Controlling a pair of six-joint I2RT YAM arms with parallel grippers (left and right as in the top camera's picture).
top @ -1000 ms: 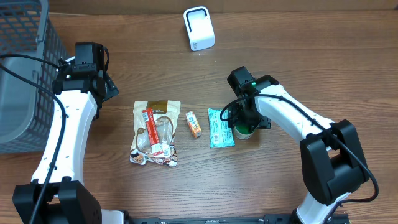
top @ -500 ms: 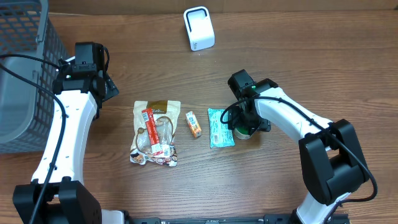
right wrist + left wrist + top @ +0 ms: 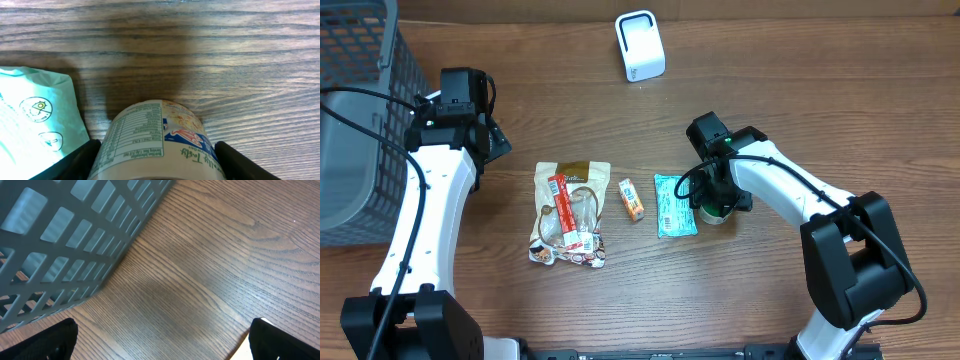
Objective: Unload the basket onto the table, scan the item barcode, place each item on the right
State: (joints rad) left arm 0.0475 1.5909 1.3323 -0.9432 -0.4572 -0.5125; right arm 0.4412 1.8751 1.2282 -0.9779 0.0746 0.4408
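Between right gripper [image 3: 157, 161] fingers [image 3: 79, 161]: cup [image 3: 155, 132], label upside-down, axis unclear.

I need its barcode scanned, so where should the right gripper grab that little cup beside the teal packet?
Take the cup across its round labelled wall, coming down from above. The wall curves evenly, giving two opposite faces, and the right gripper has a finger on either side. The teal packet lies close on one side, so keep that finger off it.

Top-down overhead; wrists close; shared cup [image 3: 155, 142]
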